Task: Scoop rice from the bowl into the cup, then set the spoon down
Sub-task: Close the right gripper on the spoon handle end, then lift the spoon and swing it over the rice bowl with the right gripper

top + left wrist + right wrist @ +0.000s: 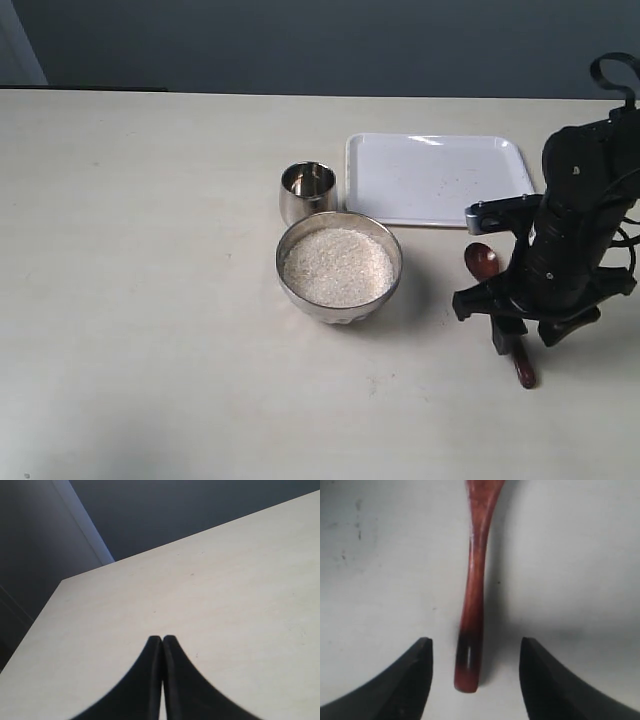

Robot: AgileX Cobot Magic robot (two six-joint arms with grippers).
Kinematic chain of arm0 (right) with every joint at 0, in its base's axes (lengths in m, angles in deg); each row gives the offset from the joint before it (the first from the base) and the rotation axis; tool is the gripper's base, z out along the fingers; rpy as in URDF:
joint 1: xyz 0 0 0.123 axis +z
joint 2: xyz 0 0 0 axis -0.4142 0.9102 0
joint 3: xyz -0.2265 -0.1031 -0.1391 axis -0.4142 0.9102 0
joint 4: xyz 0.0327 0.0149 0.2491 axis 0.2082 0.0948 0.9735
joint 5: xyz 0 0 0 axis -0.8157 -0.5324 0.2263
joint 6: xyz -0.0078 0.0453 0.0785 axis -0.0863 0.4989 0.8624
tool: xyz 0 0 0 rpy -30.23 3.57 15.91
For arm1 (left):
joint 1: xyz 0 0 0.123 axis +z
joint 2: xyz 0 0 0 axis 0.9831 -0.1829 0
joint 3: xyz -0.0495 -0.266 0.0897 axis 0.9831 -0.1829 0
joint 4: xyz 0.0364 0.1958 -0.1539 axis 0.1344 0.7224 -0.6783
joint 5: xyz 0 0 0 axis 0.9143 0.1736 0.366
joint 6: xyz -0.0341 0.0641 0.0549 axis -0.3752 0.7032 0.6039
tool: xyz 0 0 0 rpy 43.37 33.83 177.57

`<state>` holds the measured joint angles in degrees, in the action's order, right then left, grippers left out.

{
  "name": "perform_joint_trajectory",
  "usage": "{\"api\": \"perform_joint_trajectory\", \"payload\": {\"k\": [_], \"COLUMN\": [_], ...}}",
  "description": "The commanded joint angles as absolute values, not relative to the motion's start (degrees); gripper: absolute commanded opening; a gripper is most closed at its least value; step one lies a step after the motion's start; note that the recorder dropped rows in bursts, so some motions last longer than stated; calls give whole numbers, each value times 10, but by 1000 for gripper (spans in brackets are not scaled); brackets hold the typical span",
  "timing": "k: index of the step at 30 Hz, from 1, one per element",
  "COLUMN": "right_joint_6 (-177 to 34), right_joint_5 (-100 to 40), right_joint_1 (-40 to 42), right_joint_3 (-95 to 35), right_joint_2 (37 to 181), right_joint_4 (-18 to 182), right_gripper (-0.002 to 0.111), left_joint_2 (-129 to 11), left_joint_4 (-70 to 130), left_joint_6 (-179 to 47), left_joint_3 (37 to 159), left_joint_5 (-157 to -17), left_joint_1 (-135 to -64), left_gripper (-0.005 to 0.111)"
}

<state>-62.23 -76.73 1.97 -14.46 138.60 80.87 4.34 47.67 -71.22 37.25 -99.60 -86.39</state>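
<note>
Exterior: the spoon (482, 260) lies right of the bowl (284, 272), under the right gripper (522, 335). Rice (337, 266) fills the bowl, and the cup (307, 190) behind looks empty.

Left wrist: the left gripper (162, 645) is pinched closed over bare table (225, 580).

Right wrist: the fingers are spread wide, straddling the handle without touching it. This looks like pickup, so the next move is to lower and clamp the handle.
</note>
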Motion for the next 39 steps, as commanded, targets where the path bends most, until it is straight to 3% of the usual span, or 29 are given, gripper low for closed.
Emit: {"api": "perform_joint_trajectory", "payload": {"k": [1, 5, 9, 15, 30, 39], "right_joint_6": [-622, -622, -622, -630, -638, -778], "right_joint_5": [-753, -745, -741, -731, -846, -942], "right_joint_1": [20, 20, 20, 20, 28, 151], "right_joint_3": [-146, -146, -146, -146, -152, -240], "right_joint_2": [1404, 1417, 1420, 1420, 1338, 1291], "right_joint_4": [809, 809, 809, 807, 733, 634], "right_gripper": [51, 46, 23, -1, -1, -1], "left_joint_2": [45, 45, 45, 45, 45, 45], "left_joint_4": [473, 473, 473, 473, 473, 473], "left_joint_6": [-714, -714, -714, -714, -714, -714], "left_joint_3": [372, 372, 372, 372, 372, 372], "left_joint_5": [-992, -992, -992, -992, -992, -992], "left_joint_1": [-870, -870, -870, -870, -870, -870], "left_gripper": [0, 0, 0, 0, 0, 0]}}
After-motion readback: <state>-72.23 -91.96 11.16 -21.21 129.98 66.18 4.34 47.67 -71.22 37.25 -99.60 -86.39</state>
